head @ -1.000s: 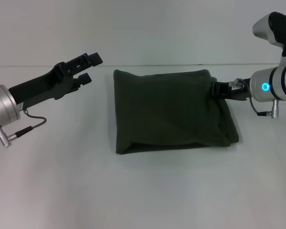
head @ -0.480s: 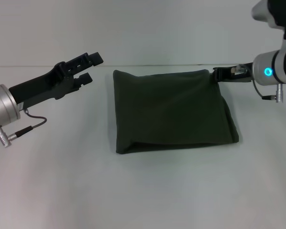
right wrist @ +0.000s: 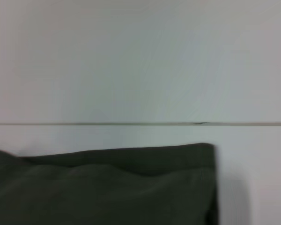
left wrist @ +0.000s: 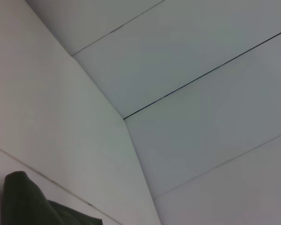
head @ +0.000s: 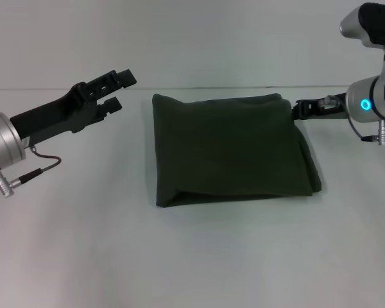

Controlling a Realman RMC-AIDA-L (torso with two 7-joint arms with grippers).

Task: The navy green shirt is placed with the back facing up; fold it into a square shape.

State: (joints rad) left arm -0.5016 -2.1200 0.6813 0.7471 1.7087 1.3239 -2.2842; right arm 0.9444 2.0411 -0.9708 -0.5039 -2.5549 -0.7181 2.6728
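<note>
From my head camera I count one dark olive-green soft fabric shirt [head: 230, 149], folded into a rough square and lying flat in the middle of the plain white table [head: 192, 256]. Two grippers are mine: my left gripper [head: 119, 90] hangs just left of the shirt's far corner, fingers parted and holding nothing; my right gripper [head: 299, 109] sits at the shirt's far right corner, and I cannot tell whether its fingers are apart or together. Through my left wrist camera, only one dark fold of the shirt [left wrist: 33, 206] shows against pale wall panels. Through my right wrist camera, the shirt's far edge [right wrist: 103, 187] lies before the wall seam.
</note>
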